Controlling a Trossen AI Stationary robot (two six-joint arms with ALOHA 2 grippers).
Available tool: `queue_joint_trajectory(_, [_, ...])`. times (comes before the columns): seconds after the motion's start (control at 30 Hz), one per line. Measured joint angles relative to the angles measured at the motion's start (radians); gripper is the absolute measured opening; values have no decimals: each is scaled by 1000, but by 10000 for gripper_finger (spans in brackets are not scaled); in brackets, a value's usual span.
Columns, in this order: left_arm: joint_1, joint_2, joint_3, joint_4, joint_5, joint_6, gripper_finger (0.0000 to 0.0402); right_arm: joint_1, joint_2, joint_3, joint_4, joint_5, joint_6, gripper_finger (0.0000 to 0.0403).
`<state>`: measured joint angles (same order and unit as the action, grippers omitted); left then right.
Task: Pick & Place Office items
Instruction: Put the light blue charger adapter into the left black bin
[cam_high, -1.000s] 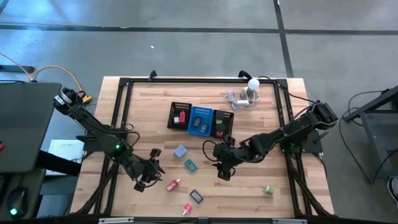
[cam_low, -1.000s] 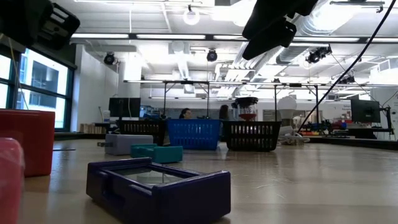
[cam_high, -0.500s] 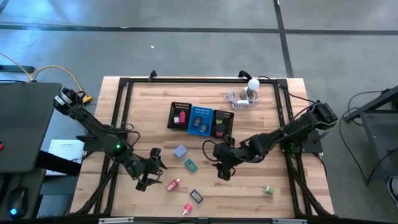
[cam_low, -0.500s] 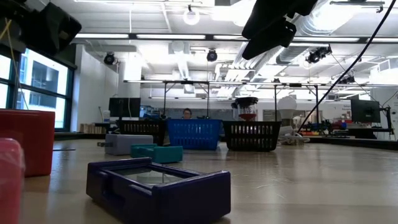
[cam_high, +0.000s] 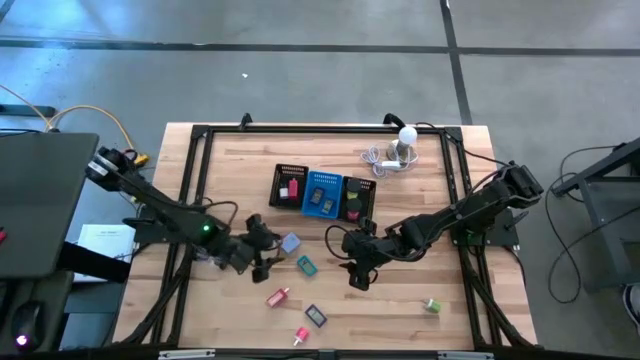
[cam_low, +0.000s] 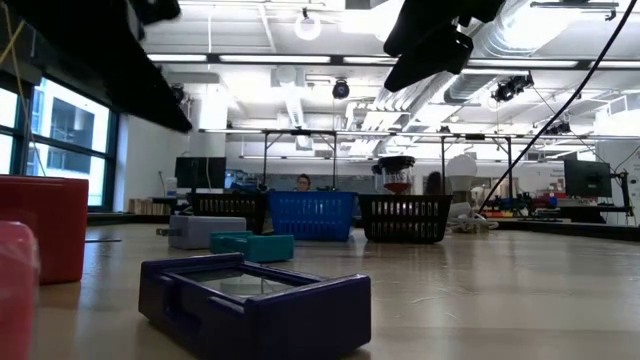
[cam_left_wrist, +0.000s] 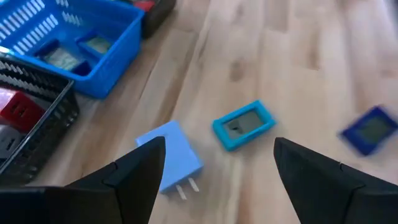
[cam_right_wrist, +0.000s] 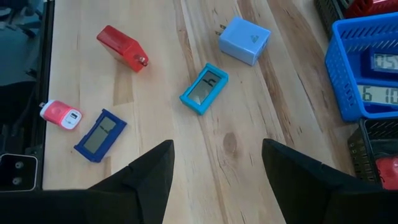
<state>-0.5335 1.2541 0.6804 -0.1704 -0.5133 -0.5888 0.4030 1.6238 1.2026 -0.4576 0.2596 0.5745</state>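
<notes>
Approaching: left gripper (cam_left_wrist: 214, 177) spread wide, empty, hovering above the light-blue plug adapter (cam_left_wrist: 169, 157) on the table (cam_high: 450, 225), near the teal display (cam_left_wrist: 244, 124).
Advice: centre the fingers across the adapter's flat sides.
Waiting: right gripper (cam_right_wrist: 214, 171) parted, empty, mid-table.

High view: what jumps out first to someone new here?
The mesh tray with its blue middle section sits mid-table, already holding a few items. In front of it the left gripper, open, hovers beside the light blue plug block, with the teal clock close by. The right gripper waits, open, just right of them.
</notes>
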Motion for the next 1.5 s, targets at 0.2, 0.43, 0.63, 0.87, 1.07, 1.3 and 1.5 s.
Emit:
queue_joint_trajectory(0.2, [37, 147, 0, 76, 0, 65, 294, 0, 0, 0, 0, 0, -3, 233])
queue_joint_trajectory(0.43, [62, 274, 0, 166, -48, 65, 294, 0, 0, 0, 2, 0, -3, 232])
queue_joint_trajectory(0.63, [62, 301, -1, 180, -131, 38, 294, 0, 0, 0, 5, 0, -3, 231])
queue_joint_trajectory(0.87, [65, 301, -1, 163, -147, -78, 294, 0, 0, 0, 6, 0, -4, 231])
queue_joint_trajectory(1.07, [68, 303, -1, 164, -86, -102, 294, 0, 0, 0, 6, 0, -7, 231])
queue_joint_trajectory(1.3, [106, 315, -2, 133, -95, -180, 294, 0, 0, 0, 11, 0, -15, 231])
queue_joint_trajectory(1.5, [126, 346, 0, 163, -34, -183, 294, 0, 0, 0, 29, 0, -22, 231])
